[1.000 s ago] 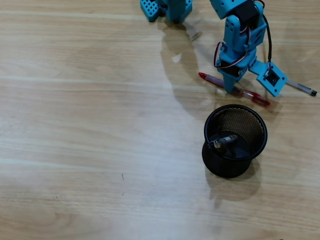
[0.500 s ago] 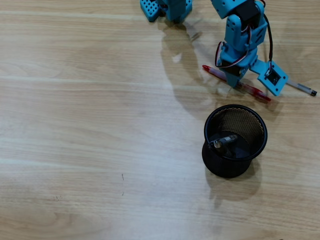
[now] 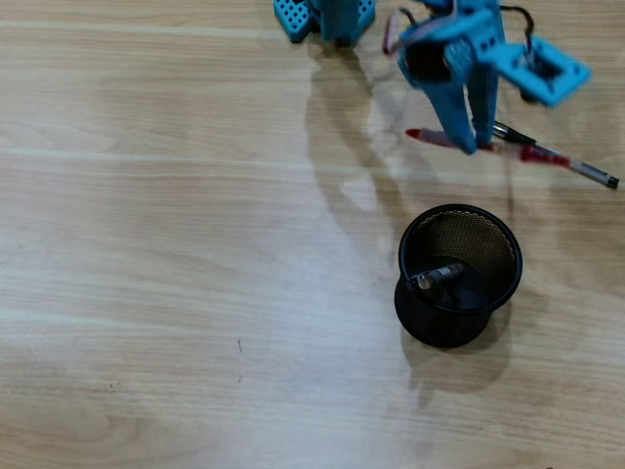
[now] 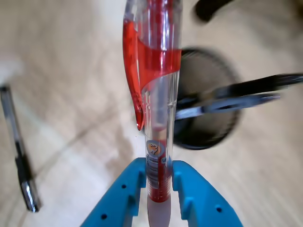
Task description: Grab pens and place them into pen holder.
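Clamped between the blue jaws of the gripper [image 4: 158, 182], the red pen [image 4: 154, 80] is held crosswise, its clear barrel and red clip seen close in the wrist view. In the overhead view the gripper [image 3: 474, 147] is found at about one o'clock, with the red pen [image 3: 430, 138] sticking out to both sides. A black-tipped pen [image 3: 586, 172] lies on the wooden table [image 3: 195, 244] toward two o'clock, partly hidden by the arm. The pen holder [image 3: 459, 276] stands at four o'clock from centre, a grey-and-clear pen [image 3: 437, 276] lying inside it.
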Controlling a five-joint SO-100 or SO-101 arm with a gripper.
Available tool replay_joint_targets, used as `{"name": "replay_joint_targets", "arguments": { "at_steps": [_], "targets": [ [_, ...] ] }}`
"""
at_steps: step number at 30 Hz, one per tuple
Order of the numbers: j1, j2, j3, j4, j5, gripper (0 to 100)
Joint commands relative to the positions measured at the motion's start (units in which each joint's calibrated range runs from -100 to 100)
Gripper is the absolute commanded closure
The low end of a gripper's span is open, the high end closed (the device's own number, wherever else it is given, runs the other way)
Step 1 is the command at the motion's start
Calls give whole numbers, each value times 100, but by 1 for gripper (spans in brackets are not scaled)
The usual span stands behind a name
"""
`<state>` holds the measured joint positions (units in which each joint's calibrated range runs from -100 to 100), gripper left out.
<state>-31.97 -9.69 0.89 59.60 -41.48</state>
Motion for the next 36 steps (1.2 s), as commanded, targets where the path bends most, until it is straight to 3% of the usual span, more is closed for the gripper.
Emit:
{"name": "replay_joint_targets", "arguments": {
  "at_steps": [1,6,21,36],
  "targets": [
    [385,-743,-596,-24,-197,98],
    [421,-836,-722,-334,-621,98],
    [193,149,-451,-4653,-768,98],
    [284,370,2382,-7641,-1187,98]
  ]
}}
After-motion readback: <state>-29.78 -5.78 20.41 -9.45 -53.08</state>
